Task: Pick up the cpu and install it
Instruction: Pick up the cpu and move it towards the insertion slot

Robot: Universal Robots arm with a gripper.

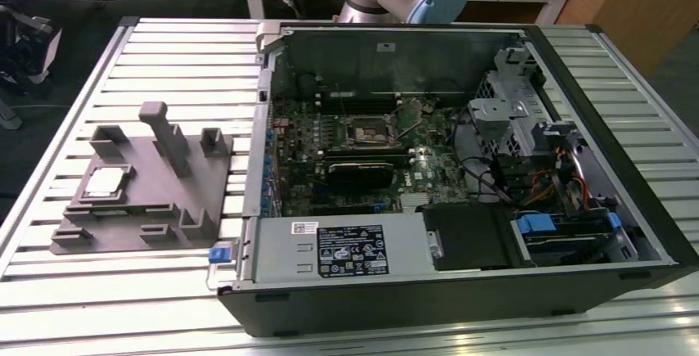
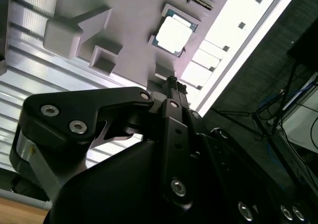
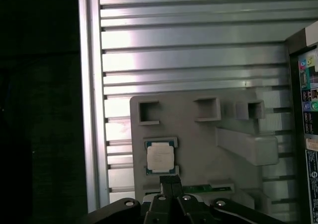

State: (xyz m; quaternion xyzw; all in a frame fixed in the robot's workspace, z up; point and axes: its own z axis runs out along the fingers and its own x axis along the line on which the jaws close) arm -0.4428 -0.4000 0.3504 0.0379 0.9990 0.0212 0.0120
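I see the cpu [image 1: 106,181] lying in the tray [image 1: 147,205], on the bench [image 1: 164,53], at the exterior view's left of the case [image 1: 437,303].

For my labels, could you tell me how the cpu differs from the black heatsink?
The cpu is pale silver; the heatsink is black. The cpu lies in the grey tray beside the computer case; the heatsink sits inside it. The cpu is square and smaller; the heatsink is oblong. Both lie flat.

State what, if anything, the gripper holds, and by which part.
Nothing. The gripper has its jaws closed on nothing; the cpu lies untouched in the grey tray.
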